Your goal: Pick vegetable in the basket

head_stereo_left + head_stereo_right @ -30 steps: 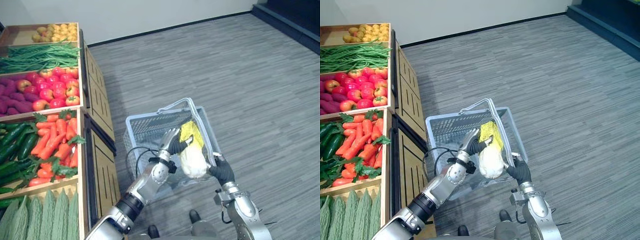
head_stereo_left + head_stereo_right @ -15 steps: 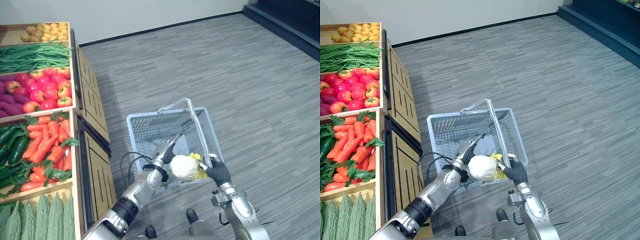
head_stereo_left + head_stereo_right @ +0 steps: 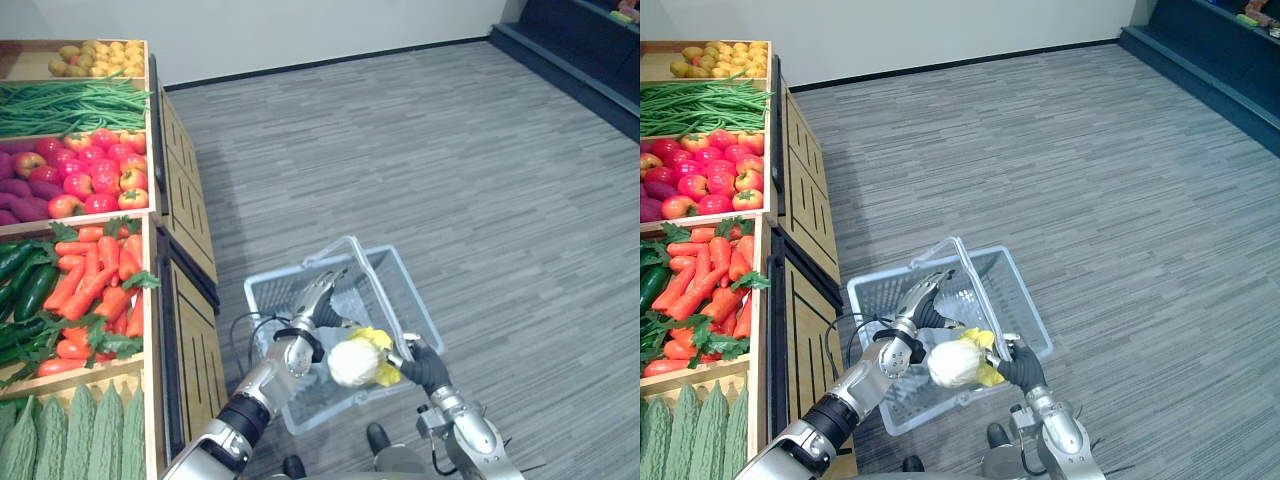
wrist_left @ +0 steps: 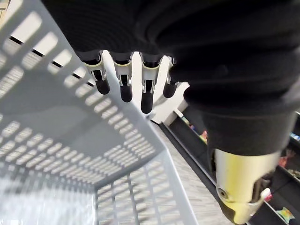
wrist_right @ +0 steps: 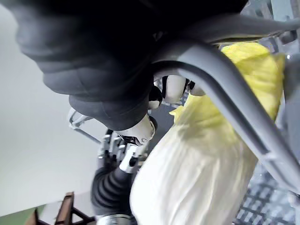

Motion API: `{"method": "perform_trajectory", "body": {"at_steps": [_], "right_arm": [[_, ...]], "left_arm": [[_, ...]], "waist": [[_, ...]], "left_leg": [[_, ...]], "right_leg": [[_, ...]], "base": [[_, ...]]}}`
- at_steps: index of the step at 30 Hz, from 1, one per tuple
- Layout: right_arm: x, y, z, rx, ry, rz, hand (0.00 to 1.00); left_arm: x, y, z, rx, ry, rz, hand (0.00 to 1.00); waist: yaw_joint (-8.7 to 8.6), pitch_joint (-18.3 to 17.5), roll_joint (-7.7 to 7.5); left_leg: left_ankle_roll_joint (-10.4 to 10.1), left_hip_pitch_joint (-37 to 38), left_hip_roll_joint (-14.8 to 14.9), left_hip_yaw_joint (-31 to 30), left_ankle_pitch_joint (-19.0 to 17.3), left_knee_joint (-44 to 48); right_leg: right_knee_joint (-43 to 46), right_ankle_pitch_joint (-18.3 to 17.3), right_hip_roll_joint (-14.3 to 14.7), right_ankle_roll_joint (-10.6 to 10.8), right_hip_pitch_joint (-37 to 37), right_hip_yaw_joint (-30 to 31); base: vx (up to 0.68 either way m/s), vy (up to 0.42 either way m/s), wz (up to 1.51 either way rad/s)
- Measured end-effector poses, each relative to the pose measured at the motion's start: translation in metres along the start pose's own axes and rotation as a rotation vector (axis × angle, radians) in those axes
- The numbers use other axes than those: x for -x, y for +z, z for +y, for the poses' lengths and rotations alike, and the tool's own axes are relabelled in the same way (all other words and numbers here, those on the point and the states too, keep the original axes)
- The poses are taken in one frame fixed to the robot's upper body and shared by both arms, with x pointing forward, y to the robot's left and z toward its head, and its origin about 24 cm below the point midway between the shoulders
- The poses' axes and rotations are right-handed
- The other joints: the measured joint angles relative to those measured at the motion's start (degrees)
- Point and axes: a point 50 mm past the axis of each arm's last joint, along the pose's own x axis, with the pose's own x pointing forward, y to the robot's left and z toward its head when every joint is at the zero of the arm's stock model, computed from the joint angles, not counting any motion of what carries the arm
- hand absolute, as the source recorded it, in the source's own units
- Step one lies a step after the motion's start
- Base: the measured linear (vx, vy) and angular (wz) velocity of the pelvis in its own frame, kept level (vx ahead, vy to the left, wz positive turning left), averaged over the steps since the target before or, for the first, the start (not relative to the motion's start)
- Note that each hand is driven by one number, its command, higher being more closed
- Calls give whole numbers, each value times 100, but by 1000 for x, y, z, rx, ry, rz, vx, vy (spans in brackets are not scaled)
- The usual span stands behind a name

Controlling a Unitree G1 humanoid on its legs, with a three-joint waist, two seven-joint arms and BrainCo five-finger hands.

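A pale napa cabbage (image 3: 352, 362) with yellow leaf tips lies at the near right corner of the light grey plastic basket (image 3: 262, 292), leaning against its handle (image 5: 225, 93). My left hand (image 3: 315, 300) hovers over the basket's middle, fingers (image 4: 145, 91) straight and holding nothing, just beside the cabbage (image 3: 955, 364). My right hand (image 3: 425, 368) is curled round the basket's handle at the near right, right next to the cabbage (image 5: 197, 173).
A wooden produce stand (image 3: 190, 330) runs along the left, close to the basket. It holds bitter gourds (image 3: 70, 440), carrots (image 3: 100, 290), cucumbers, apples (image 3: 100, 180) and green beans (image 3: 70, 100). Grey carpet spreads out to the right.
The cabbage went from upright in my left hand to tilted up high by the basket's handle. My left hand let go of it and straightened above it. The camera shifted somewhat.
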Motion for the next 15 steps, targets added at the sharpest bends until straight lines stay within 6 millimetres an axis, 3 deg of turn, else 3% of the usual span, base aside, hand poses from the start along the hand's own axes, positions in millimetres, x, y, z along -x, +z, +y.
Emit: {"method": "perform_trajectory", "body": {"at_steps": [8,12,15], "right_arm": [[5,-7,-12,-3,-85,31,100],[5,-6,-20,-22,-157,18,100],[7,1,-26,-20,-224,-12,100]], "left_arm": [[4,13,22,67,114,-58,0],[25,8,20,216,155,-15,0],[47,-9,22,378,226,89,0]], "waist": [[-1,-10,3],[14,-16,7],[43,-133,23]], "left_leg": [[-5,-5,0,-39,3,0],[-5,-1,0,-112,4,-2],[-7,0,-2,-142,5,-24]], "right_leg": [[0,-3,0,2,10,-40],[-19,-6,2,4,58,-134],[-21,-28,2,33,65,-166]], "base": [[-16,-22,2],[-10,-32,9],[-4,-29,6]]}}
